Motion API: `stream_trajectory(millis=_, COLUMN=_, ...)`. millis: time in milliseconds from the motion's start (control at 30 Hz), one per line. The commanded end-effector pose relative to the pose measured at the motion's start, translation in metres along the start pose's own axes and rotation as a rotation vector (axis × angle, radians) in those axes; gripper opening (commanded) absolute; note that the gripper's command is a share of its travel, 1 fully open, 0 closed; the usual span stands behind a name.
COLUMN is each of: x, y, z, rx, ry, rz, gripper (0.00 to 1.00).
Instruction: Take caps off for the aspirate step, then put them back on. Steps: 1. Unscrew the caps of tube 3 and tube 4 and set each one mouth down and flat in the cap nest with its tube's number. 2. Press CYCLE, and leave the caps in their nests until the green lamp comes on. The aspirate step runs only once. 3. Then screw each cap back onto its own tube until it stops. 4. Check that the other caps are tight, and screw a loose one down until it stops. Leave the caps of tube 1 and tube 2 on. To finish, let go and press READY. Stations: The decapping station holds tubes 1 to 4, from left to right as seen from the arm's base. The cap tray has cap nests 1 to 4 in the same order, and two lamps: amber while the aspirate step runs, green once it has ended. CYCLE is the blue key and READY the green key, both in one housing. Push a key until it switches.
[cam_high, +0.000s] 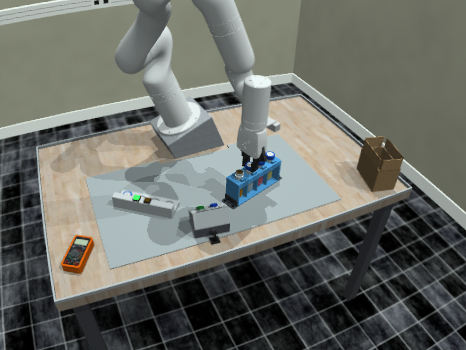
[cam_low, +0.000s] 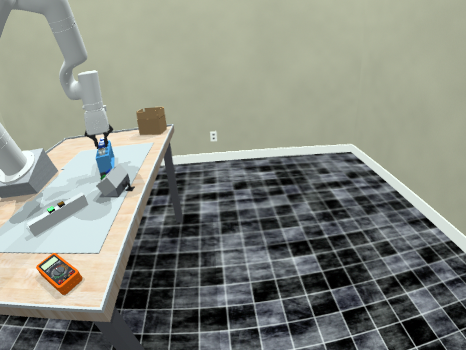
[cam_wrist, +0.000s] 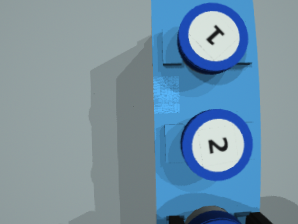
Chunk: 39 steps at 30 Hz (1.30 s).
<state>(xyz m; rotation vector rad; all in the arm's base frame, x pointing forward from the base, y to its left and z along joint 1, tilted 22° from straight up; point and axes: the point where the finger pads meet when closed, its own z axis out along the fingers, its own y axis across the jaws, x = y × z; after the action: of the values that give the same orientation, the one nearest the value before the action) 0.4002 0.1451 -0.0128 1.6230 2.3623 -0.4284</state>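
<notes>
My gripper (cam_high: 253, 162) (cam_low: 101, 144) (cam_wrist: 215, 220) points down at tube 3 in the blue decapping station (cam_high: 233, 191) (cam_low: 105, 164) (cam_wrist: 167, 197), its fingers shut on a blue cap at the bottom edge of the wrist view. A grey rim shows beside that cap; its top is mostly hidden. The cap of tube 1 (cam_wrist: 214, 36) and the cap of tube 2 (cam_wrist: 218, 145) are on their tubes. Tube 4 (cam_high: 239, 173) has no cap. A white and blue cap (cam_high: 127, 193) lies at the left end of the cap tray (cam_high: 157, 210) (cam_low: 60, 218). The green lamp (cam_high: 136, 198) (cam_low: 51, 209) looks bright, the amber lamp (cam_high: 147, 200) (cam_low: 61, 204) dark.
The grey key housing (cam_high: 210, 220) (cam_low: 114, 184) with the green key (cam_high: 200, 207) and blue key (cam_high: 214, 205) stands between tray and station. An orange multimeter (cam_high: 78, 254) (cam_low: 59, 273) lies at a table corner. A cardboard box (cam_high: 380, 170) (cam_low: 152, 121) stands near the opposite end.
</notes>
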Motion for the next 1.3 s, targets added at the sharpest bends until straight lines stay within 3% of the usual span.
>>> stream_trajectory(millis=0, x=0.0001, y=0.0007, z=-0.0002, rx=-0.022, ry=-0.007, rz=0.181, gripper=0.0)
stream_trajectory(millis=267, x=0.0001, y=0.0007, z=0.0, rx=-0.023, ry=-0.005, rz=0.366, gripper=0.0)
stream_trajectory(millis=433, x=0.0001, y=0.0007, z=0.0, rx=-0.023, ry=-0.005, rz=0.366, gripper=0.0)
stream_trajectory(millis=467, x=0.0001, y=0.0007, z=0.0, rx=-0.023, ry=-0.005, rz=0.366, gripper=0.46)
stream_trajectory(millis=867, x=0.0001, y=0.0007, z=0.0, rx=-0.023, ry=-0.005, rz=0.366, gripper=0.46)
stream_trajectory(millis=1267, x=0.0001, y=0.0006, z=-0.0009, rx=-0.021, ry=-0.01, rz=-0.074, gripper=0.46)
